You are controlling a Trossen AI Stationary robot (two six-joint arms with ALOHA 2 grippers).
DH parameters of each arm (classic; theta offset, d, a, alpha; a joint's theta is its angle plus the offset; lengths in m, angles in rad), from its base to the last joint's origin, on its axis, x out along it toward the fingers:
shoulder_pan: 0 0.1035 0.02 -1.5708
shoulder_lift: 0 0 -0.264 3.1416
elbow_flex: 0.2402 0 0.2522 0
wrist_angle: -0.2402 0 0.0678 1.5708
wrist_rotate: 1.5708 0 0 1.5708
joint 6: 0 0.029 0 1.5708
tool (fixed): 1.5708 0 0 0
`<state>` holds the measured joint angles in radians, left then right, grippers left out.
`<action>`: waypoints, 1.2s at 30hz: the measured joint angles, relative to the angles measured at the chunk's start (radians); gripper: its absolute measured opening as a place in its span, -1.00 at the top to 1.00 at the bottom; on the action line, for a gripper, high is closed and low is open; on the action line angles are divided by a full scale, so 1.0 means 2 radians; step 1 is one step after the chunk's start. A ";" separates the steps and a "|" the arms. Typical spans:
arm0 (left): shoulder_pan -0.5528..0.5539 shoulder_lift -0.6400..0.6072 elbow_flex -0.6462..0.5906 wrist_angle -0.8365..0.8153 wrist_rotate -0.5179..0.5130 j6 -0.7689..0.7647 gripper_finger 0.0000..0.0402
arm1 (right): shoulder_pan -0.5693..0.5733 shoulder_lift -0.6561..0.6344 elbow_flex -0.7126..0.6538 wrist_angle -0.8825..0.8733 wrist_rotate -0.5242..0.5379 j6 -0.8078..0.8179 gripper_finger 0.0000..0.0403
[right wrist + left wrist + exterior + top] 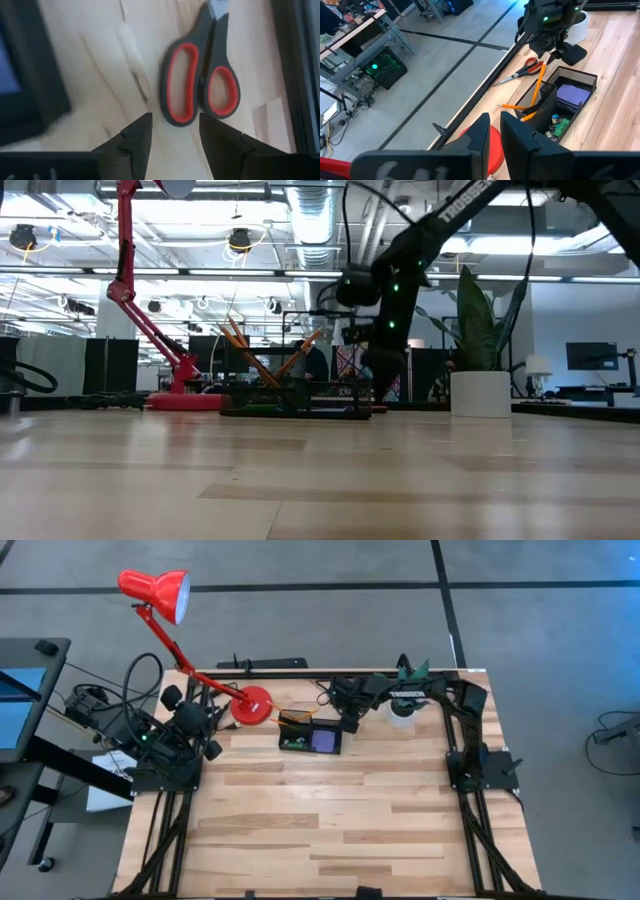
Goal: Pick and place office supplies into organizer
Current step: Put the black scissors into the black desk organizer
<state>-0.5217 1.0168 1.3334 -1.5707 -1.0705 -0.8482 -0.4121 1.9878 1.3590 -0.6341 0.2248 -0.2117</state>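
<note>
The red-handled scissors (200,82) lie flat on the table (340,830), just ahead of the right gripper (175,131), whose fingers stand apart, empty. The organizer (570,97) sits beside it. The left gripper (492,131) waits by the lamp base (254,705), fingers closed.

The scissors (200,85) have black handles lined with red loops. The organizer (570,102) is black mesh — inside lie a purple notepad (572,95), orange pencils (536,92) and a small green object (561,127). The desk lamp (165,595) is bright red; the table (330,830) is pale striped wood — the plant pot (480,393) white.
</note>
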 joint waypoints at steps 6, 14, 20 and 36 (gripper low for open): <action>0.000 0.000 0.000 0.000 0.000 0.000 0.82 | -0.017 0.008 0.000 0.005 -0.008 -0.054 0.25; 0.000 0.000 0.000 0.000 0.000 -0.001 0.82 | -0.043 0.015 0.001 0.028 -0.112 -0.065 0.26; 0.000 0.000 0.000 0.000 0.001 -0.001 0.82 | -0.055 0.016 0.000 0.055 -0.102 -0.067 0.28; 0.000 0.000 0.000 0.000 0.006 -0.006 0.82 | -0.067 0.024 0.000 0.048 -0.164 -0.065 0.29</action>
<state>-0.5217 1.0164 1.3334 -1.5711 -1.0584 -0.8593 -0.5453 2.0361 1.3594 -0.5373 -0.1024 -0.3408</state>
